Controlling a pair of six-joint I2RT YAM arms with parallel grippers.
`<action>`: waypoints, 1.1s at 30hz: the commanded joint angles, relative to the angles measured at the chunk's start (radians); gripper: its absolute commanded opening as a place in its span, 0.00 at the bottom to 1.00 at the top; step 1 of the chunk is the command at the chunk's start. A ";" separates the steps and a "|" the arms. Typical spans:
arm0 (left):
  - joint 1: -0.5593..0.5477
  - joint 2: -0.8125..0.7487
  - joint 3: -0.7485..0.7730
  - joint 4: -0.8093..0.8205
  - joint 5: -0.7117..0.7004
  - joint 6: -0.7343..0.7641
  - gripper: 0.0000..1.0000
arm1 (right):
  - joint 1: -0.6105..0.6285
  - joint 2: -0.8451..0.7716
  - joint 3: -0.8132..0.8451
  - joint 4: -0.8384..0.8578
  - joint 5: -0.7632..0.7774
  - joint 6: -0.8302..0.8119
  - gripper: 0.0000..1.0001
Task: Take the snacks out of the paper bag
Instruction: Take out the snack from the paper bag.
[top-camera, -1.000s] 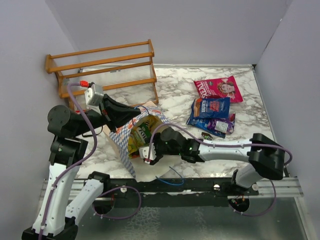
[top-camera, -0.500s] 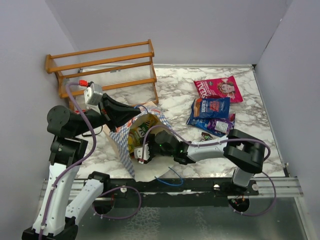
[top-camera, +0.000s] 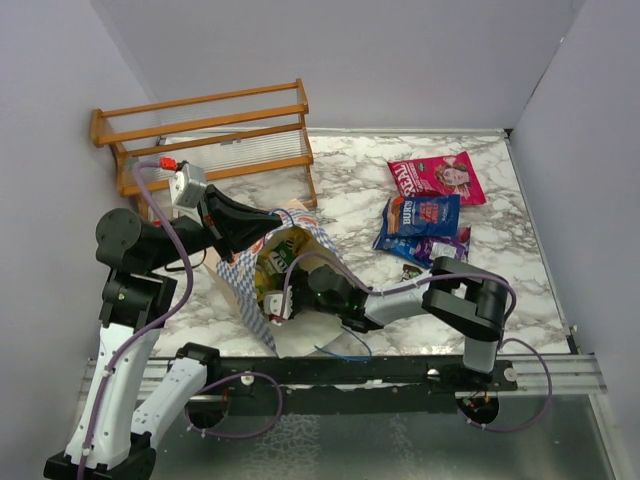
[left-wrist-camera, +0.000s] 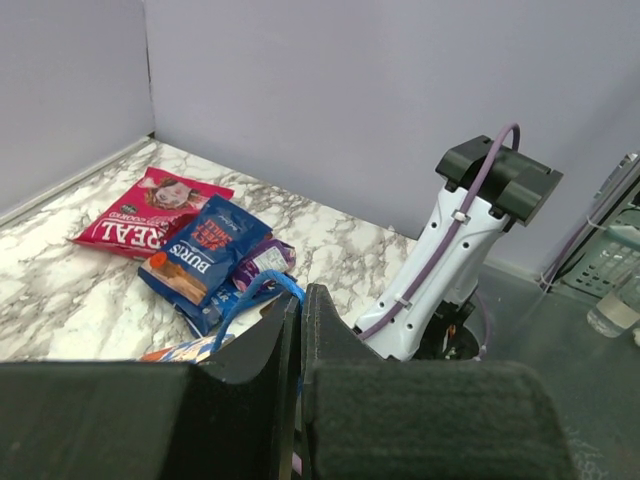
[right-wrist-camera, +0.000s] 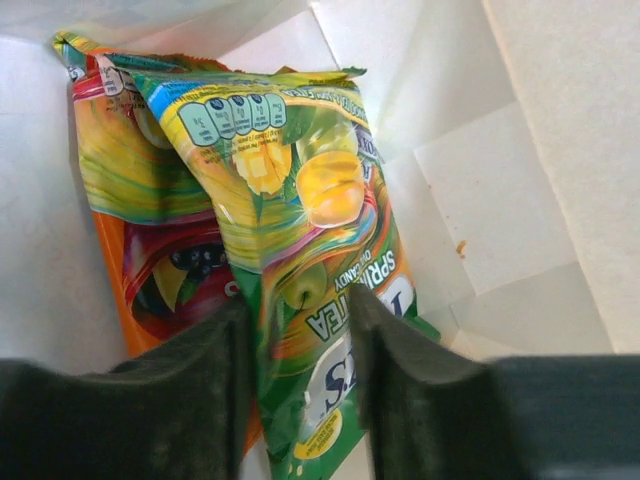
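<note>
Overhead, the paper bag (top-camera: 240, 280) lies on its side at the near left of the marble worktop (top-camera: 350, 190). Its mouth is turned right, toward the right arm, so its long axis seems to run roughly left to right. The left end effector (top-camera: 268, 228) is clamped on the bag's blue cord handle, apparently to lift it so the mouth gapes. The right end effector (top-camera: 272, 308) is buried inside that opening. At least four snacks lie out already at the far right: a pink packet (top-camera: 437, 177), two blue packets (top-camera: 420, 215) and a purple packet (top-camera: 445, 250), overlapping a little. A wooden rack (top-camera: 205, 125) stands at the far left.

From the left wrist, the fingers are pressed together on the blue cord handle (left-wrist-camera: 245, 300) looping up just beside them (the paper itself is mostly hidden beneath the fingers). The pink, blue and purple packets lie beyond, on bare marble.

From the right wrist, a green-and-yellow candy packet (right-wrist-camera: 290, 220) lies inside the bag on top of a red-orange packet (right-wrist-camera: 150, 280). Its long axis runs along the line of reach, with the crimped end deep toward the bag's folded bottom. The jaws stand partly apart, one finger (right-wrist-camera: 200, 380) on each side of the packet's nearer half. Whether they already pinch it I cannot tell. Straddling the narrow width suits a straight pull out through the mouth, I judge.
</note>
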 joint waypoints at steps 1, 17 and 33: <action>-0.001 -0.011 0.021 0.051 -0.019 0.006 0.00 | 0.003 0.011 -0.029 0.142 0.065 -0.010 0.29; -0.001 -0.011 -0.006 0.021 -0.070 0.050 0.00 | 0.003 -0.351 -0.108 -0.100 0.059 0.100 0.01; -0.001 -0.004 0.014 -0.118 -0.399 0.120 0.00 | 0.003 -0.914 0.115 -0.630 -0.047 0.302 0.01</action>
